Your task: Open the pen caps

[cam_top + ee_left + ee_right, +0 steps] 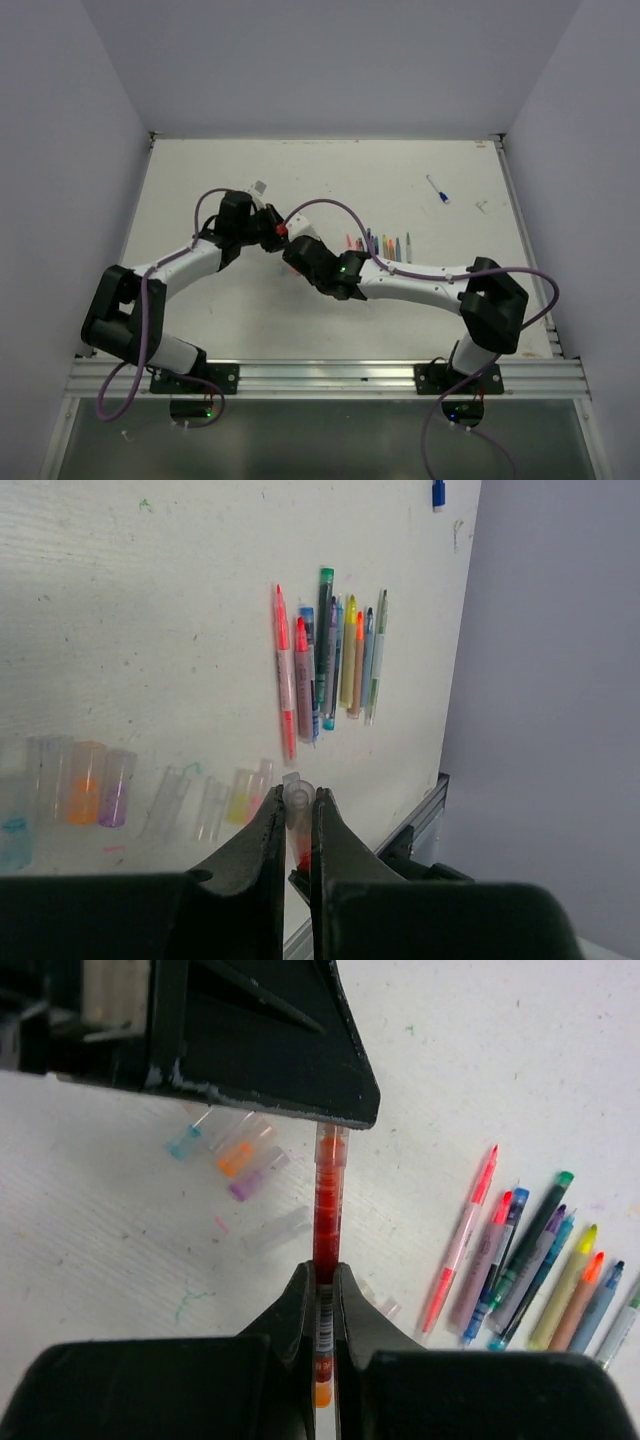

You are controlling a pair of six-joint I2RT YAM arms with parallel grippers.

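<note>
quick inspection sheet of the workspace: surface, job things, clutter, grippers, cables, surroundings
surface: white table, scuffed, with small ink marks
job's things: uncapped pens in a tight row; loose caps lined up on the table; red pen spanning both grippers; blue-tipped pen lying apart at the far right
clutter: none
grippers: left gripper shut on the red pen's clear cap; right gripper shut on its body
cables: purple cables looping along both arms
surroundings: pale walls; aluminium rail at the near edge
</note>
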